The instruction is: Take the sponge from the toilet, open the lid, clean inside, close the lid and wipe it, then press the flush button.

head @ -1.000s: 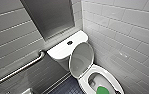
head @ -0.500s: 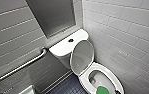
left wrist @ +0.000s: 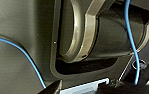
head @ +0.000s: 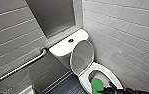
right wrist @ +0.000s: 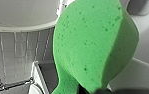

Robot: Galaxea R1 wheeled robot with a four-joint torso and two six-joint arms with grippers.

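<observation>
Lid [head: 82,58] up, no change. R gripper [head: 105,90] clamped on sponge [head: 97,85]. Sponge edged slightly left in last 0.5 s, now over near rim of toilet [head: 65,48] bowl. Likely inside-clean step underway. Flush button [head: 70,40] not yet reached.

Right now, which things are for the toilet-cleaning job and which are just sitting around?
For the job: green sponge, toilet, its raised lid, flush button.

Just there: grab bar, wall tiles, grey panel above the tank, dark floor.
</observation>
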